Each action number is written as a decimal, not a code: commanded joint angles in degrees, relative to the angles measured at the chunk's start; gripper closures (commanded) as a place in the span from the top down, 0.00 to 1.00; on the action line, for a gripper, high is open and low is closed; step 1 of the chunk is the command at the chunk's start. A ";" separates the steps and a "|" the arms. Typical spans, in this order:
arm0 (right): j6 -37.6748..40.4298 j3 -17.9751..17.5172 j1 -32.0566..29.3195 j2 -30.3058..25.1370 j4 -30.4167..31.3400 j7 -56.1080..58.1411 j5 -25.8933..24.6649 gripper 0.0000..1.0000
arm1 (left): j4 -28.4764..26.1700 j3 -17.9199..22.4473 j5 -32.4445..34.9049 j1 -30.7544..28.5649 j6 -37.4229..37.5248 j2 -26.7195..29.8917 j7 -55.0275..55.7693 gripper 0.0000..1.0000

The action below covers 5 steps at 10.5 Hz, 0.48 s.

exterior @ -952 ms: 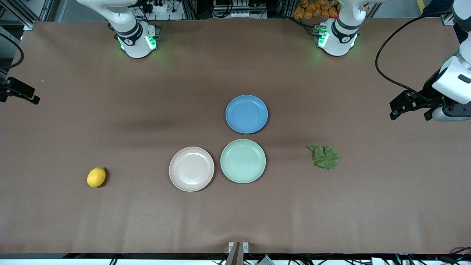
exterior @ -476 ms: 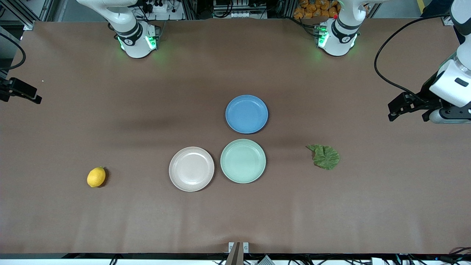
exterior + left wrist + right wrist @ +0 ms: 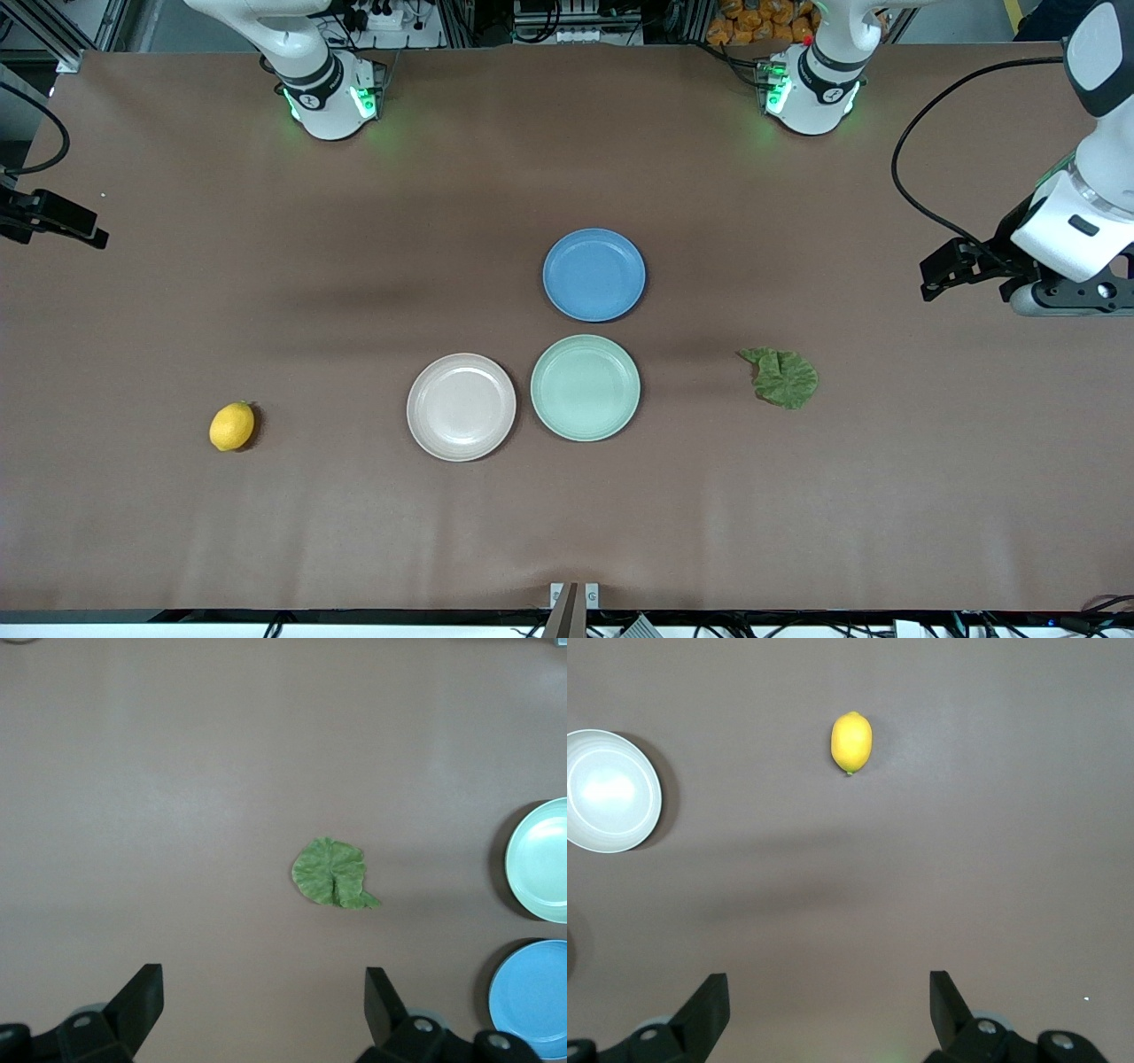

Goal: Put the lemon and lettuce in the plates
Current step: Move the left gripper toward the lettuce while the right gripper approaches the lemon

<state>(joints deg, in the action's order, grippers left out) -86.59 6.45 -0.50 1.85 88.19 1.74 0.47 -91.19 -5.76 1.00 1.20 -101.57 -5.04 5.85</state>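
We see both tools spread wide: left tool [image 3: 261,1005] above the lettuce [image 3: 780,377], right tool [image 3: 826,1008] high over bare surface [image 3: 266,549] near the lemon [image 3: 232,426].

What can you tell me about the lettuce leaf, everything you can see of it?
The lettuce is one flat, crinkled dark green leaf with pale veins and a ruffled edge, one corner drawn to a point. It lies alone on the bare brown table, toward the left arm's end, beside the mint green plate but apart from it. Nothing touches it, and it is not yet on a plate.
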 commanded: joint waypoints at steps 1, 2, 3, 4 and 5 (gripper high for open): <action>0.63 -0.21 -0.29 0.17 -0.03 0.28 0.32 1.00 | 0.49 -0.21 -0.91 -0.06 0.59 -1.81 0.04 1.00; 0.63 -0.21 -0.29 0.26 -0.03 0.54 0.24 1.00 | 0.49 -0.21 -0.91 0.03 0.59 -2.42 0.21 1.00; 0.63 -0.21 -0.64 1.74 -0.03 0.37 0.23 1.00 | 0.57 -0.21 -0.91 0.12 0.59 -3.47 0.22 1.00; 0.45 -0.13 -0.90 3.67 -0.38 0.37 0.67 1.00 | 0.57 -0.30 -0.91 0.29 0.59 -4.62 0.30 1.00; 0.02 -0.12 -1.34 4.39 -0.56 0.46 0.50 1.00 | 0.66 -0.30 -1.00 0.55 0.41 -5.84 0.83 1.00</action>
<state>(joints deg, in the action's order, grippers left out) -86.29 6.50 -0.59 3.27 88.44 1.74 0.47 -91.40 -5.86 1.00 1.42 -101.57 -8.43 5.85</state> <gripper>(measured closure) 0.000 0.000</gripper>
